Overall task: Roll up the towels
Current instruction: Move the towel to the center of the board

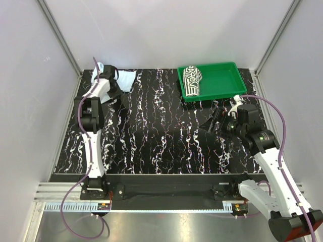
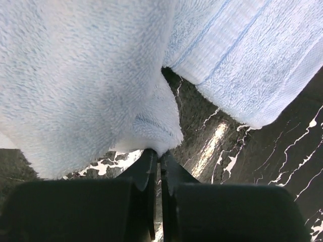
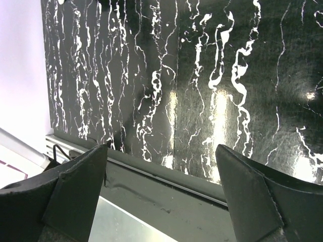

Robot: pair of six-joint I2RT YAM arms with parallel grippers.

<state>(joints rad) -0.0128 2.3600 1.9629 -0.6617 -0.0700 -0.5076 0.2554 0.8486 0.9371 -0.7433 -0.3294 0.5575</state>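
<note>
The pale blue towel [image 1: 127,79] lies crumpled at the mat's far left corner. It fills the left wrist view [image 2: 75,75], where a fold hangs over a flatter layer with thin blue lines. My left gripper [image 2: 159,154] is shut on a low corner of that fold, and from above it [image 1: 114,80] sits at the towel's near side. The striped towel [image 1: 192,80] lies rolled up in the green tray [image 1: 224,83]. My right gripper [image 3: 161,148] is open and empty, hovering in front of the tray [image 1: 213,124].
The black marbled mat [image 1: 161,136] covers the table. Its near edge and a metal rail [image 3: 166,196] show under the right gripper. Grey walls close in the left, right and back sides.
</note>
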